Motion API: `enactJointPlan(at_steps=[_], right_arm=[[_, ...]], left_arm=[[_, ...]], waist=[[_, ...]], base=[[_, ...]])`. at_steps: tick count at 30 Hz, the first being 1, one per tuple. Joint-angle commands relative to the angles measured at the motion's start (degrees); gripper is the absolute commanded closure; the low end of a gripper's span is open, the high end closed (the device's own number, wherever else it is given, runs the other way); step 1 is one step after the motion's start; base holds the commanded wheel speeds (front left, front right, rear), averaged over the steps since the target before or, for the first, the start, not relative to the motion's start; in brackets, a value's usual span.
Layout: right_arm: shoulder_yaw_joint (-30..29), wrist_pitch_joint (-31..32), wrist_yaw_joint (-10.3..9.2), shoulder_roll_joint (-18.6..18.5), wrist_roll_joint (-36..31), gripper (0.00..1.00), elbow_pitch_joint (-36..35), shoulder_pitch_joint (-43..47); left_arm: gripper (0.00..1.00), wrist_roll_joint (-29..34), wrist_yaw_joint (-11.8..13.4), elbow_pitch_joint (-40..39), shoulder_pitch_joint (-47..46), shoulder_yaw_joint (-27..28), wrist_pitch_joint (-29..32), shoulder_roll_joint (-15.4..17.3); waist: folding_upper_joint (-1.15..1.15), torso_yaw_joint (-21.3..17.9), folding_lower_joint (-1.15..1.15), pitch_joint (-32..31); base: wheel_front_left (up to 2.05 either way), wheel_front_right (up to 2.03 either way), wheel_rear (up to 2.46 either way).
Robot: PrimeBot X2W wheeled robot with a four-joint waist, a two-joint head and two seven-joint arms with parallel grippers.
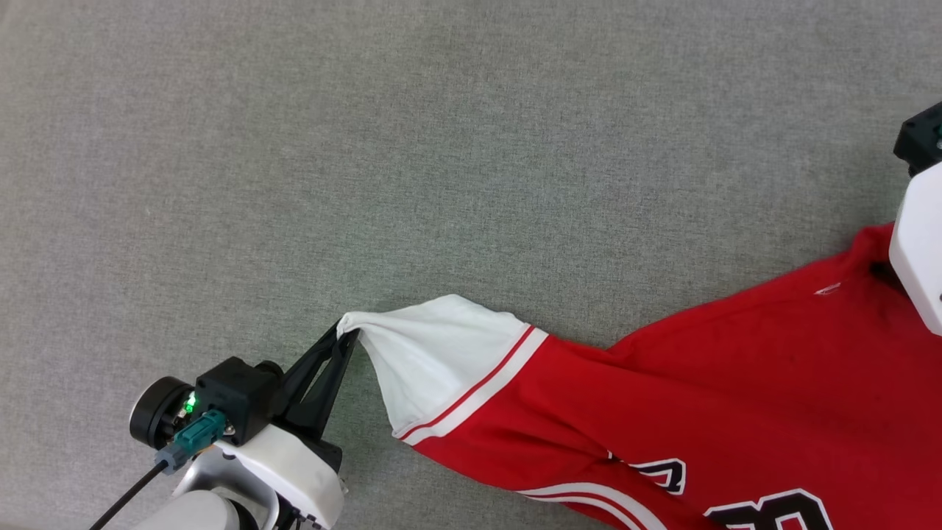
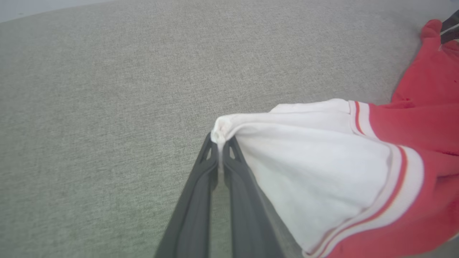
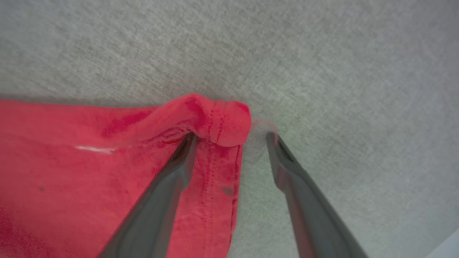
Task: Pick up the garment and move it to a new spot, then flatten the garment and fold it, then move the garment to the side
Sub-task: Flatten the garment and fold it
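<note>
at sleeve tip [image 1: 352, 322], left jaws clamp garment [image 1: 736, 368]; right jaws wide, straddling its hem [image 3: 224, 123].

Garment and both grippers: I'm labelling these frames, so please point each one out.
garment [image 1: 699, 368]: head view, on its red body.
left gripper [image 2: 219, 141]: left wrist view, at the fingertips shut on the white sleeve tip.
right gripper [image 3: 230, 135]: right wrist view, midway between its open fingertips, at the red hem corner.
</note>
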Motion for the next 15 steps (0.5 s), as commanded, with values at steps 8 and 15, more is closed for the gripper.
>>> enactJointPlan(at_steps=[8,15], right_arm=[[9.3,-3.1,-0.01,1.0,2.3,1.00,7.0,1.1],[8.7,-11.1,-0.03,1.2,4.0,1.00,7.5,-2.5]], left_arm=[[1.00,-0.2,-0.5,1.6,-1.1,0.4,-0.8,-0.6],[1.00,-0.9,-1.0,3.7,0.7,0.6,-1.4,0.1]], waist=[[0.00,-0.4,-0.01,0.4],[0.00,-2.5,-0.01,-5.4]], base=[[0.00,0.00,0.00],[0.00,0.00,0.00]])
